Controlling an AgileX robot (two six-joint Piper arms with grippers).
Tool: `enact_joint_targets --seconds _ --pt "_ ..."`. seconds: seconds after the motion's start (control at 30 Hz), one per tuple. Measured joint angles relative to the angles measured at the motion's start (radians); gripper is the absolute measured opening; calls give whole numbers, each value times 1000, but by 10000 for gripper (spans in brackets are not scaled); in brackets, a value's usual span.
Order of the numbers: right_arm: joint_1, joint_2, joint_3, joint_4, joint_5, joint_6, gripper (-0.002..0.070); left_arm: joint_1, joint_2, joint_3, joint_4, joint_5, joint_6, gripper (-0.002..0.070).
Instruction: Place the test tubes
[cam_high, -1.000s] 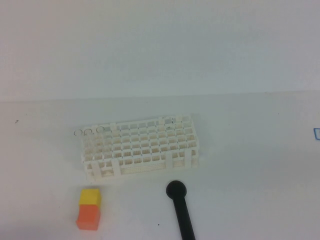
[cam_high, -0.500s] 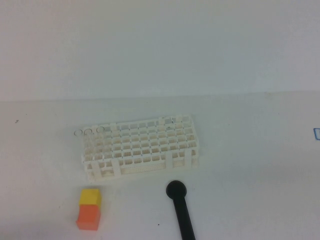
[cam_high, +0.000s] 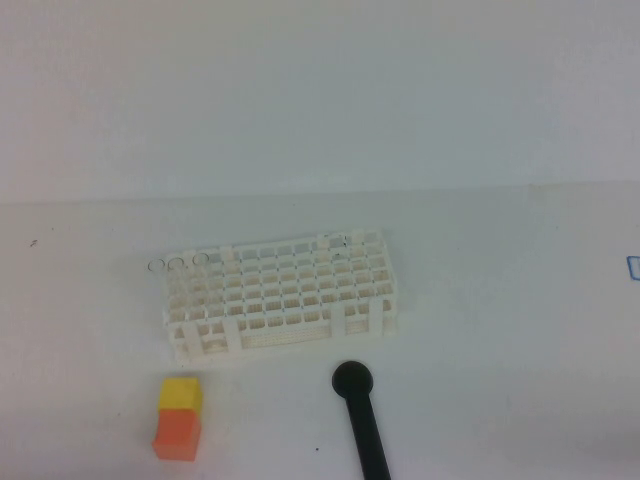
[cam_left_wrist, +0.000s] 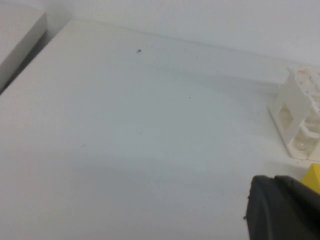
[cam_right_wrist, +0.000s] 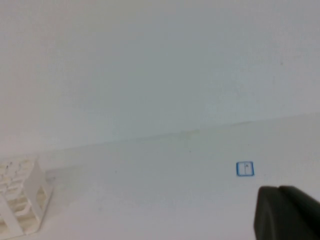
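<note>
Rack (cam_high: 280, 290) sat mid-frame, its long axis running left to right, with three clear tube rims (cam_high: 176, 264) upright at its upper-left corner. Neither arm showed from above. Left gripper (cam_left_wrist: 282, 207) and right gripper (cam_right_wrist: 285, 212) were only dark corners in their wrist views, so I could not tell their grip state. I judged the left arm nearer those tubes.

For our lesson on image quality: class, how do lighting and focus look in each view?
High view: even, soft light; the white rack barely stands out from the white table. Left wrist view: the left hand is a dark blur near the lens. Right wrist view: the right hand likewise.
</note>
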Motion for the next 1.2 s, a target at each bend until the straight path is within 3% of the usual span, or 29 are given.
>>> enact_joint_targets --seconds 0.23,0.53,0.83,1.0,1.2 --pt "0 -10 11 -23 106 52 -1 0 0 0 51 -5 2 -1" --pt "0 -10 11 -14 257 -86 -1 -4 0 0 64 -5 2 -1" --pt "0 -10 5 9 282 -153 -1 -81 0 0 64 -3 -10 -1" --pt "0 -10 5 11 283 -157 -1 -116 0 0 64 -3 -113 -1" --pt "0 -10 5 11 284 -159 -1 -212 0 0 88 -10 -152 -1"
